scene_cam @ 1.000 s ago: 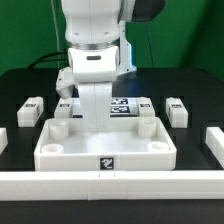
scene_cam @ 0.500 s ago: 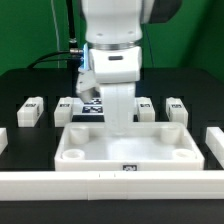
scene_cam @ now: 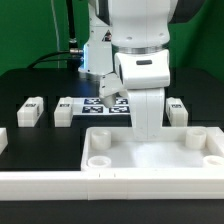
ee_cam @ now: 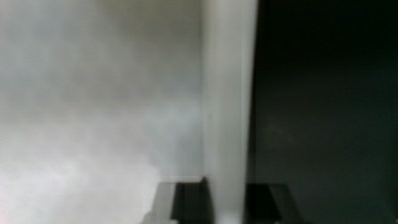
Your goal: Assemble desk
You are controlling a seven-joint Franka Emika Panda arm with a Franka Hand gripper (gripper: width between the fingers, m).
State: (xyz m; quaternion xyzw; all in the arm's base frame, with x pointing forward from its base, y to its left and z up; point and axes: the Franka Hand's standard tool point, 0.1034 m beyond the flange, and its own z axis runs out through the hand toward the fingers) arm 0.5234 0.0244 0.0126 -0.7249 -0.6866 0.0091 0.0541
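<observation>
The desk slab (scene_cam: 120, 150), white with a raised rim and round corner sockets, lies at the front of the table, toward the exterior view's right. My gripper (scene_cam: 148, 135) comes straight down on its far rim and is shut on it. In the wrist view the white rim (ee_cam: 228, 100) runs between my two dark fingertips (ee_cam: 192, 204), with my gripper (ee_cam: 228, 205) closed around it. Three white tagged legs (scene_cam: 31, 111) (scene_cam: 65, 110) (scene_cam: 177, 110) lie in a row behind the slab. The arm hides whatever lies behind it.
A long low white rail (scene_cam: 45, 183) runs along the front edge, touching the slab's near side. A short white rail piece (scene_cam: 3, 138) stands at the exterior view's left. The marker board (scene_cam: 108, 104) lies behind the arm.
The gripper and the desk slab have slid together toward the exterior view's right, along the front rail. The legs have not moved.
</observation>
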